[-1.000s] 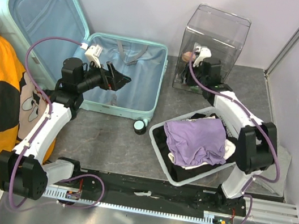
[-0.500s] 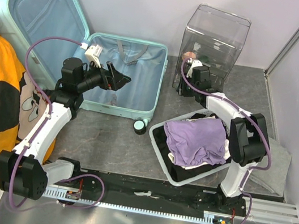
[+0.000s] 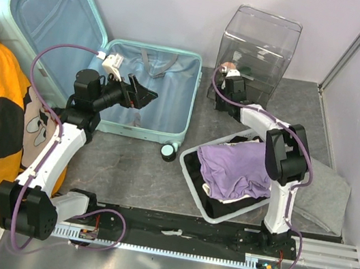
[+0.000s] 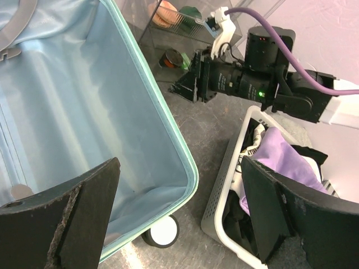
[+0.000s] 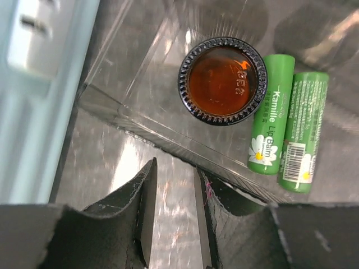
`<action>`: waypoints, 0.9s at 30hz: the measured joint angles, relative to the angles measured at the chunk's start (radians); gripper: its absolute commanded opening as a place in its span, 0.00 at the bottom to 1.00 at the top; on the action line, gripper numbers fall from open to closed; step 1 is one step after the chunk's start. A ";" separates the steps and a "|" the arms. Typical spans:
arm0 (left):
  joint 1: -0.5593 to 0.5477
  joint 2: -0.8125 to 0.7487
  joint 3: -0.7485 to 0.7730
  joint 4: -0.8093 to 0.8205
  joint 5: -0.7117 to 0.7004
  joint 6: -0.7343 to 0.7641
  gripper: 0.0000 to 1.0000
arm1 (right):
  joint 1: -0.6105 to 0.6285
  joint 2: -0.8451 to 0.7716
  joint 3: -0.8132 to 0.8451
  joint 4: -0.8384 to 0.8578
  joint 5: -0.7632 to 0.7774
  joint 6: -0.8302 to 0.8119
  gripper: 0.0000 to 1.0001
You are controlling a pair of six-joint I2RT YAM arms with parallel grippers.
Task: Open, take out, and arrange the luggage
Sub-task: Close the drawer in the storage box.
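Right end effector (image 5: pixel 175 174) at box (image 5: pixel 168 143) edge

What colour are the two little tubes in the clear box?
The small lip-balm tubes are bright green; right wrist view.

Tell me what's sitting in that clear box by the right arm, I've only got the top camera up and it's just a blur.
Observer: The right wrist view shows a round dark-rimmed jar with an amber top inside the clear box, lying beside two green lip balm tubes.
Operator: Is the right gripper holding anything?
Observer: No. The right gripper sits just outside the box's lower edge, its jaws a narrow gap apart with nothing between them.
Operator: And the left one?
Observer: The left gripper hangs wide open and empty over the luggage, near its middle.
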 measured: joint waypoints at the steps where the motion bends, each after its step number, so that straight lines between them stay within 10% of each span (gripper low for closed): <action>1: 0.000 0.000 0.000 0.000 0.000 0.000 0.95 | 0.000 0.011 0.018 0.002 0.007 -0.003 0.40; 27: 0.000 0.000 0.000 -0.005 -0.005 0.000 0.95 | -0.066 0.137 0.155 0.075 0.204 -0.325 0.40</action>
